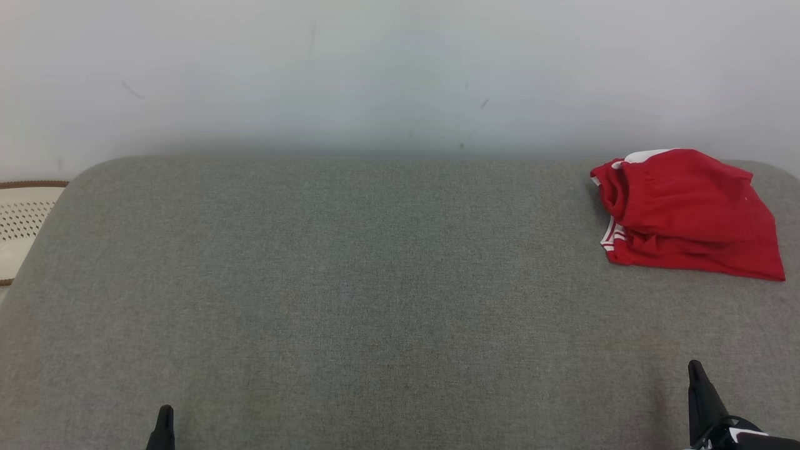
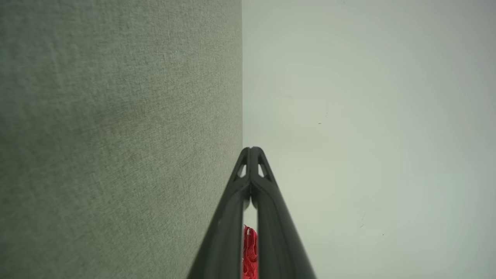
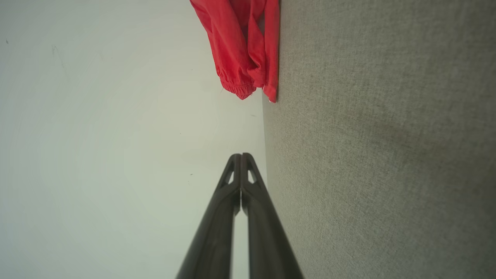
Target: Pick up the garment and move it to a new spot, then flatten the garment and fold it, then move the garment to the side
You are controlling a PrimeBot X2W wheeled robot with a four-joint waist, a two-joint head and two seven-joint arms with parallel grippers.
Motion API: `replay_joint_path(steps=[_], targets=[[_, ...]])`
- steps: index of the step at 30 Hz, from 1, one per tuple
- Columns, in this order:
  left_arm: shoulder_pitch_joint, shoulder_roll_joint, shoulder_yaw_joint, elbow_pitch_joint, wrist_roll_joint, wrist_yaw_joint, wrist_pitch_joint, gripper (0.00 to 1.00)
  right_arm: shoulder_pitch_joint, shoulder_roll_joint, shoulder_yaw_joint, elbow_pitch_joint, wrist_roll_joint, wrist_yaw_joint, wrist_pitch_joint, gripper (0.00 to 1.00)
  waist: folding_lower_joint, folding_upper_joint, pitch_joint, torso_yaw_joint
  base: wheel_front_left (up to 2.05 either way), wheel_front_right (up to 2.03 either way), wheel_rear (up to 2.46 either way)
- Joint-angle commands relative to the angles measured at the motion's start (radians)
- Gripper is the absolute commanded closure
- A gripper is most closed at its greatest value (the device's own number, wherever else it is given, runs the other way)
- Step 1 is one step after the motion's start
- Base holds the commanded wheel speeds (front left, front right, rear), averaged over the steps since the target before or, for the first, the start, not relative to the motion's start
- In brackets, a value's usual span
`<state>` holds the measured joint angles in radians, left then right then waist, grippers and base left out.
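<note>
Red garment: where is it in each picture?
Head view: red garment far right, on the grey cushion's back corner.
Left wrist view: red sliver at bottom centre, behind the left pincer.
Right wrist view: top centre, against the grey cushion.
Shared landmark: cushion edge meeting the pale wall.

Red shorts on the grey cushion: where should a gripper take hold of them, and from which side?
Probably the near left corner of the red shorts, where the white-striped edges stack into a thick bundle. Come from the front with the right gripper, the nearer one, opened first since it is shut. The flat right hem gives less to pinch.
</note>
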<state>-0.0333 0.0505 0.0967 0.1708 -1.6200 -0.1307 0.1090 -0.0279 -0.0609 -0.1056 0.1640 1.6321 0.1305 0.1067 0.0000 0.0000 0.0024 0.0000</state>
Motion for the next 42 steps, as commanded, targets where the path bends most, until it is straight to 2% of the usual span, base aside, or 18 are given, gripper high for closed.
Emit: replay_joint_path(steps=[1, 42], targets=[[-0.004, -0.001, 0.004, 0.004, -0.003, -0.003, 0.001, 1.00, 0.000, 0.002, -0.001, 0.002, -0.002, 0.000, 0.005, 1.00, 0.0000, 0.0000, 0.000, 0.000, 0.00, 0.00, 0.00], [-0.004, -0.001, 0.004, 0.003, -0.003, -0.003, 0.001, 1.00, -0.001, 0.006, -0.007, 0.002, -0.007, 0.000, 0.007, 1.00, 0.0000, 0.0000, 0.000, 0.000, 0.00, 0.00, 0.00]])
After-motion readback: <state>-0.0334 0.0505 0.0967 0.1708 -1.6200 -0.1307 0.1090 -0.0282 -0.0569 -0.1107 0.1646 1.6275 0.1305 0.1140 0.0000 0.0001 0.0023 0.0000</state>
